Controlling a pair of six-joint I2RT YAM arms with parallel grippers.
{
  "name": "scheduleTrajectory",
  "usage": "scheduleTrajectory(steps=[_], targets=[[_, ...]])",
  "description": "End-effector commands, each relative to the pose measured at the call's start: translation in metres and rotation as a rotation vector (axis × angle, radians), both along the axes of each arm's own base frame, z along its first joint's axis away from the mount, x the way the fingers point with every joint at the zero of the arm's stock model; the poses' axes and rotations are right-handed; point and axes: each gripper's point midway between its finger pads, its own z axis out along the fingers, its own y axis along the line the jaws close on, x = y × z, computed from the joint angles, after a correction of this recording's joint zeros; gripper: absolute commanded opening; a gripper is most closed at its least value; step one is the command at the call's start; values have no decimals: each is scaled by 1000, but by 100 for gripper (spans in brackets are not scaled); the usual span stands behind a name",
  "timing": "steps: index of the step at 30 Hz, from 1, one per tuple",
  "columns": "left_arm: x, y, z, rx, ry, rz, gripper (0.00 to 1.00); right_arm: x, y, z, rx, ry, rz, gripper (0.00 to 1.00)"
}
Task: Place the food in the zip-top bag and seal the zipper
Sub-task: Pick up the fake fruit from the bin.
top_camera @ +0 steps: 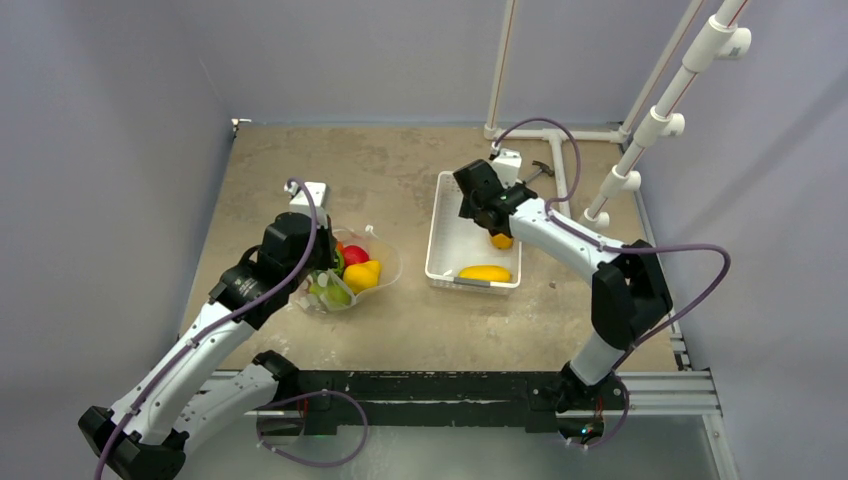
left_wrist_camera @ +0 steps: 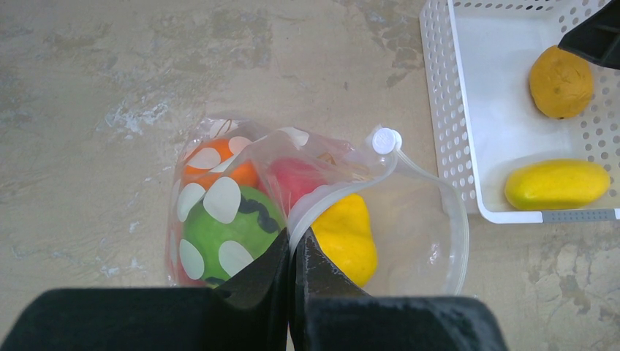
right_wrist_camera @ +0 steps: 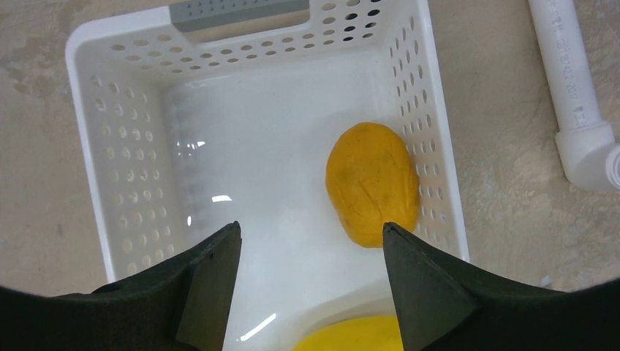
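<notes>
The clear zip-top bag (left_wrist_camera: 417,241) lies on the table with its mouth held open. My left gripper (left_wrist_camera: 296,238) is shut on the bag's zipper (left_wrist_camera: 329,201) at the rim. Inside the bag sit a dark-striped green fruit (left_wrist_camera: 227,227), an orange piece (left_wrist_camera: 219,172), a red piece (left_wrist_camera: 296,179) and a yellow piece (left_wrist_camera: 349,234). My right gripper (right_wrist_camera: 311,230) hangs open above the white basket (right_wrist_camera: 131,183), empty. An orange fruit (right_wrist_camera: 373,183) lies just beyond its right finger. A yellow fruit (right_wrist_camera: 351,336) lies below the jaws. From above, the bag (top_camera: 385,262) is left of the basket (top_camera: 440,240).
White PVC pipes (top_camera: 650,125) rise at the back right, and one pipe fitting (right_wrist_camera: 577,95) lies right of the basket. A black rail (top_camera: 450,385) runs along the table's near edge between the arm bases. Grey walls close in the table on three sides.
</notes>
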Motion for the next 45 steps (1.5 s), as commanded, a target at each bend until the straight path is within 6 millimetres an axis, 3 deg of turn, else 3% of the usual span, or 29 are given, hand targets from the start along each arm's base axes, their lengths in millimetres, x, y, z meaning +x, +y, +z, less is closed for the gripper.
scheduleTrajectory(steps=[1, 11, 24, 29, 34, 37, 42, 45], targets=[[3, -1, 9, -14, -39, -9, 0, 1, -12, -15, -62, 37, -2, 75], [3, -1, 9, -14, -39, -5, 0, 7, -30, -48, -161, 101, -49, 81], [4, -1, 9, -11, -39, -2, 0, 10, -42, -69, -240, 135, -106, 81], [4, -1, 8, -9, -36, -3, 0, 12, -42, -68, -235, 124, -113, 67], [4, -1, 8, -8, -35, -1, 0, 14, -40, -62, -218, 109, -112, 36], [5, 0, 7, -6, -34, 2, 0, 15, -38, -51, -197, 84, -112, 24], [5, 0, 6, -1, -29, 4, 0, 17, -34, -23, -145, 21, -95, 15], [6, 0, 5, 2, -27, 6, 0, 16, -21, 0, -82, -23, -40, 14]])
